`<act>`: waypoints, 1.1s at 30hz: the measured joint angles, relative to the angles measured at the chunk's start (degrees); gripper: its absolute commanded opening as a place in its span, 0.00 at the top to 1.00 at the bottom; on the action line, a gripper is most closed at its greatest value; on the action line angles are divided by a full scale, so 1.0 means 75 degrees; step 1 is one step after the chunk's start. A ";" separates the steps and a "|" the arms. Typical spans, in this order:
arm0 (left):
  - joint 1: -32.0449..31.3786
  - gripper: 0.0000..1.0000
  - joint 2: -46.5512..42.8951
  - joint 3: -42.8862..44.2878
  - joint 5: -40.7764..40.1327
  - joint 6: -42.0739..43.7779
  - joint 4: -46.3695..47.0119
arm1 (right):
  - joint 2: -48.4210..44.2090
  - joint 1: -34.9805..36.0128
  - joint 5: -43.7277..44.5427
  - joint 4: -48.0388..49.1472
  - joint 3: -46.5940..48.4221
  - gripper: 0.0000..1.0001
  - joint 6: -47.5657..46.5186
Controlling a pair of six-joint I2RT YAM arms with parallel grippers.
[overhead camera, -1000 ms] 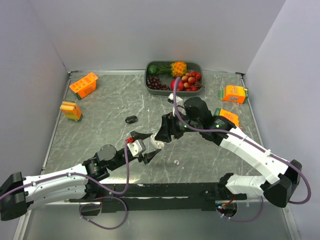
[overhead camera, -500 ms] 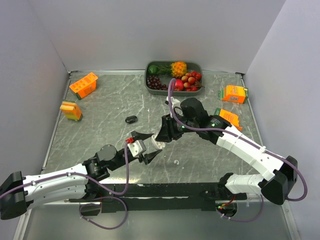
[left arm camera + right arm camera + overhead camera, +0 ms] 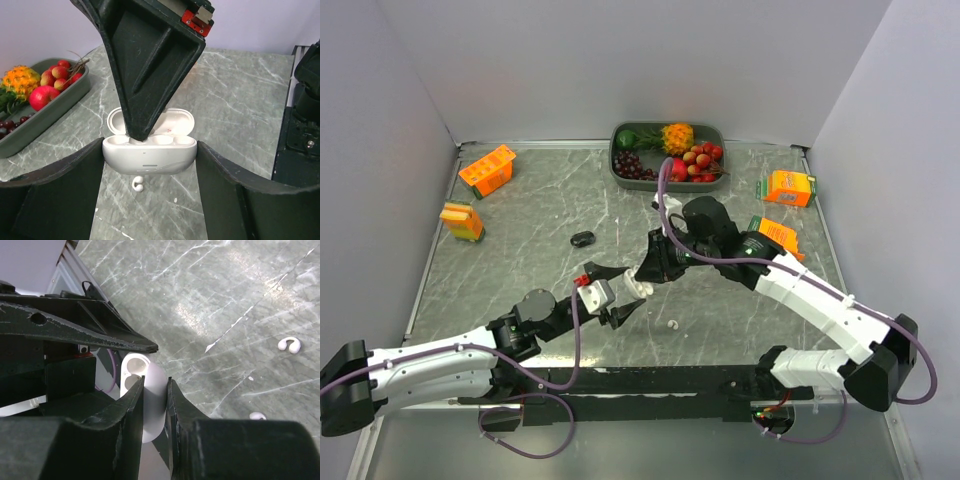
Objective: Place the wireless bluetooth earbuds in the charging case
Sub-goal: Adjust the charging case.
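While the left gripper (image 3: 149,159) clamps the open charging case (image 3: 149,156), the right gripper (image 3: 155,382) points its tips down at the case's left socket.
Case sits crosswise btwn the left fingers (image 3: 65,190), touching both, lid tipped back, sockets facing up, held above the table (image 3: 240,100). Right jaws nearly together w/ only a thin gap. In the right wrist view white of the case fills that gap, so can't tell if they pinch the case, a bud or nothing. Left wrist view shows the right tip at or in the left socket; contact unclear. One white earbud (image 3: 137,186) lies loose on the table just below the case, apart from both grippers. Fruit tray (image 3: 60,102) at far left of that view, well apart.
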 measured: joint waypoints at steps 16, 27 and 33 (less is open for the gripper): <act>-0.0026 0.04 -0.0417 0.0991 -0.1160 -0.1396 -0.1856 | -0.1122 0.0653 0.0810 -0.1011 0.1061 1.00 -0.2591; 0.0073 0.01 -0.0227 0.1606 0.1119 -0.2005 -0.2605 | -0.1731 0.1859 0.1970 -0.1003 0.0460 1.00 -0.4663; 0.0117 0.14 -0.0009 0.1687 0.2256 -0.1781 -0.2745 | -0.1623 0.1856 0.1545 -0.1040 0.0469 1.00 -0.4779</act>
